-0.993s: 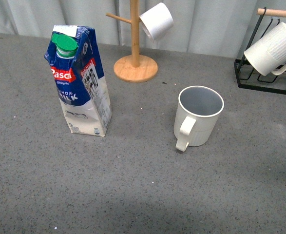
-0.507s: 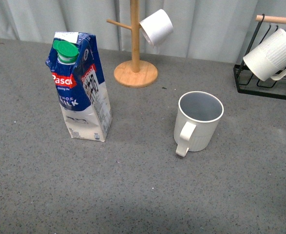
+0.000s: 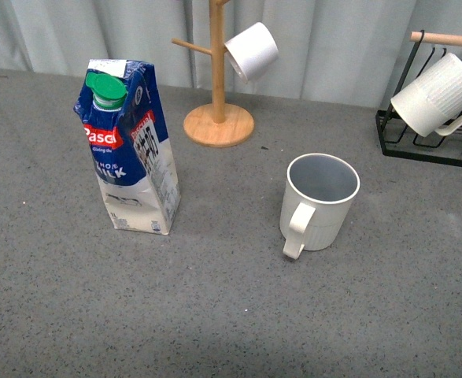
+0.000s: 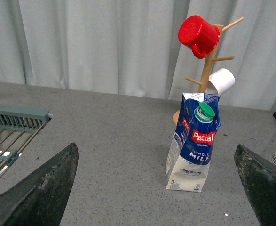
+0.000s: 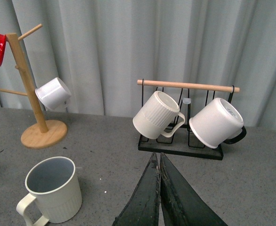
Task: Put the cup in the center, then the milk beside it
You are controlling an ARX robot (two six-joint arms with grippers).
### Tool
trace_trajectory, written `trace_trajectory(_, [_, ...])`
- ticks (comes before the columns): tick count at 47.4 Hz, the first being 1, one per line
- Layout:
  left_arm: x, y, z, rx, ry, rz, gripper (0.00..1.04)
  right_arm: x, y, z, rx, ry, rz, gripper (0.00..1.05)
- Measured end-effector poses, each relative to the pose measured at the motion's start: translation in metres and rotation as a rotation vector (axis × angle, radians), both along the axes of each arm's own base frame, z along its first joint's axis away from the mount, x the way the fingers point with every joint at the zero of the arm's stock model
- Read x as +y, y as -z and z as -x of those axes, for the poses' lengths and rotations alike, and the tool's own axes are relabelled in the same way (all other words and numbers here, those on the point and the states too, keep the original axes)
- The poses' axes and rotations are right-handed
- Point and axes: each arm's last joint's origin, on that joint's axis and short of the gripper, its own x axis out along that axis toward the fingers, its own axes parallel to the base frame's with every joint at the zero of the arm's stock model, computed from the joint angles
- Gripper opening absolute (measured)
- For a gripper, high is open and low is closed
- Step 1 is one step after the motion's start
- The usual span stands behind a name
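Cup (image 3: 319, 203) untouched; right end effector (image 5: 157, 158) closed.

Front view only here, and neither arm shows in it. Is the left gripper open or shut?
Observer: The left gripper is open, fingers spread wide, holding nothing.
Operator: And the right?
Observer: The right gripper is shut, fingers together, holding nothing.
Operator: The mug tree is cut off at my top edge. Anything up there?
Observer: A red mug hangs near its top.
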Motion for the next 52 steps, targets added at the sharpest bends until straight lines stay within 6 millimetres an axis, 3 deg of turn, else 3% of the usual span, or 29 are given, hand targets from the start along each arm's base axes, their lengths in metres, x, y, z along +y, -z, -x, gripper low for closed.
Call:
trace_trajectory(46, [0.000,0.000,0.000,0.000,0.000,0.000,0.98,0.000,0.002,0.028,0.001,-0.003,0.000,0.01])
trace_trajectory(52, [0.000,0.000,0.000,0.000,0.000,0.000,0.98,0.000,0.002,0.028,0.000,-0.003,0.001,0.16])
